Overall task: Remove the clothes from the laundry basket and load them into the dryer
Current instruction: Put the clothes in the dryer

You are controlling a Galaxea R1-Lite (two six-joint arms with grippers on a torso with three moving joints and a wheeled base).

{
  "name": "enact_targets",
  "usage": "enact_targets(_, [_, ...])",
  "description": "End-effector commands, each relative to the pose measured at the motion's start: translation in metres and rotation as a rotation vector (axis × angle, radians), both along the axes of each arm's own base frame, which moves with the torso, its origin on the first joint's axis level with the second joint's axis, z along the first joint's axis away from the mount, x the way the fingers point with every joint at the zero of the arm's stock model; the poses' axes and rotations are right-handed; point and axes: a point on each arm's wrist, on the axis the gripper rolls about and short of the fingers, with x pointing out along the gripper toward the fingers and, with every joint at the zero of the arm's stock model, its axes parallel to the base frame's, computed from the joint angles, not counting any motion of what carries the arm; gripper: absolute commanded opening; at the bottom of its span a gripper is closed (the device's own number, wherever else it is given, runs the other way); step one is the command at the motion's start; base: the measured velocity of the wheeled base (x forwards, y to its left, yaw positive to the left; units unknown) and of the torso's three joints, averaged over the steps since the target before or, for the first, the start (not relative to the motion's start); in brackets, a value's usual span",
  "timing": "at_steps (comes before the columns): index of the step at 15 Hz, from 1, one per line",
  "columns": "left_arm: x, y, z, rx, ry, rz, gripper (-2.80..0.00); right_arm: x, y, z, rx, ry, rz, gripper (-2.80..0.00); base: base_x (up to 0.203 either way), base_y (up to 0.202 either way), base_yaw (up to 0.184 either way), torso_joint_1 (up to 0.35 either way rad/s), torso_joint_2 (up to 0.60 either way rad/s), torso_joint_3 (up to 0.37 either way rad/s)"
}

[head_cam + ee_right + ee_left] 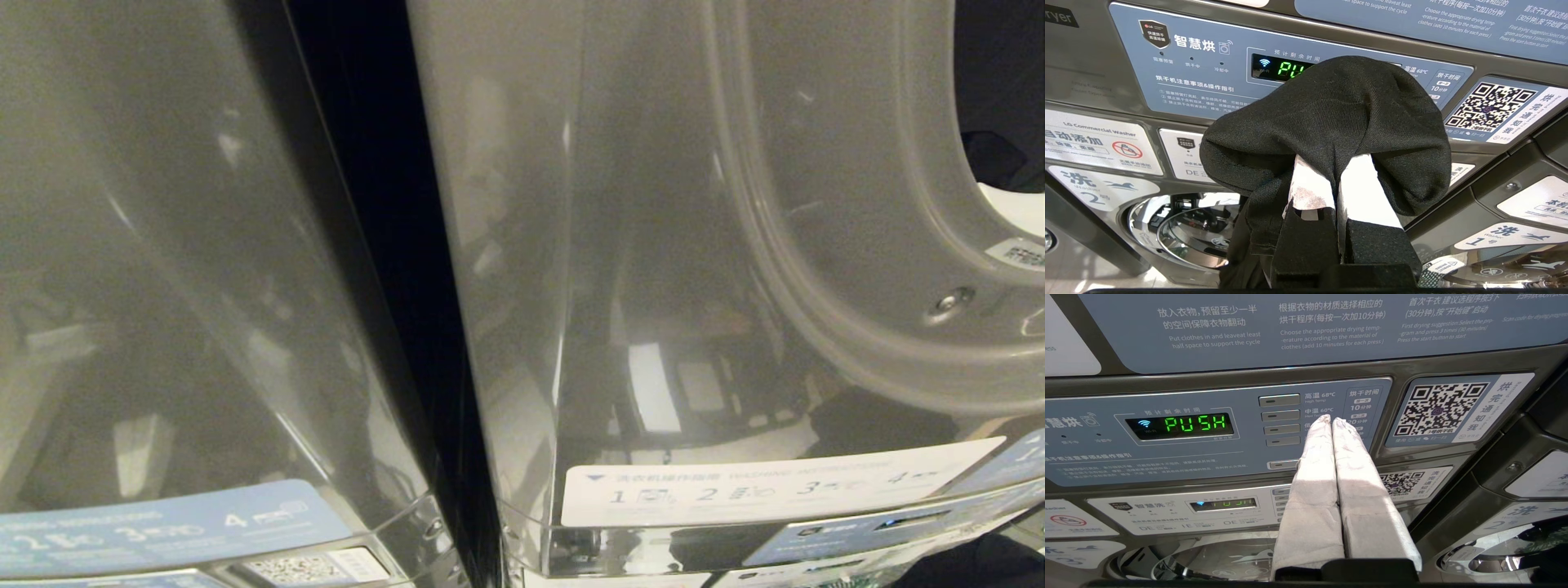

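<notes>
Right pincer (1336, 171) clamped on black garment (1331, 130), cloth draped over its fingers, hanging before dryer control panel (1208, 69). Left pincer (1329, 421) pressed closed, empty, pointing at same panel; display (1194, 424) reads PUSH.

- Head view: dim, soft, hazy reflections across the grey machine fronts (637, 245).
- Wrist views: bright and sharp; the green display (1195, 424) glows, with glare at lower frame.
</notes>
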Motion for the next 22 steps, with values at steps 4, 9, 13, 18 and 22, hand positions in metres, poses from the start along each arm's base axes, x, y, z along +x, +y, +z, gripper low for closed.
enact_targets(4, [0.000, 0.000, 0.000, 0.000, 0.000, 0.001, -2.80, 0.000, 0.000, 0.000, 0.005, 0.001, -0.004, -2.80, 0.000, 0.000, 0.000, 0.000, 0.00, 0.000])
enact_targets(9, [0.000, 0.000, 0.000, 0.002, 0.000, 0.001, -2.80, 0.000, 0.000, 0.000, 0.031, 0.004, -0.008, -2.80, 0.000, 0.000, 0.000, 0.000, 0.00, 0.000])
enact_targets(13, [0.000, 0.000, 0.000, 0.002, 0.000, 0.001, -2.80, 0.000, 0.000, 0.000, 0.046, 0.005, -0.011, -2.80, 0.000, 0.000, 0.000, 0.000, 0.00, 0.000])
enact_targets(18, [0.000, 0.000, 0.000, 0.000, 0.000, 0.001, -2.80, -0.002, 0.000, 0.007, 0.031, -0.025, -0.012, -2.80, 0.000, 0.000, 0.000, 0.000, 0.00, 0.000])
enact_targets(22, [0.000, 0.000, 0.000, 0.000, 0.000, 0.001, -2.80, -0.010, 0.000, 0.070, 0.005, -0.113, 0.008, -2.80, 0.000, 0.000, 0.000, 0.000, 0.00, 0.000])
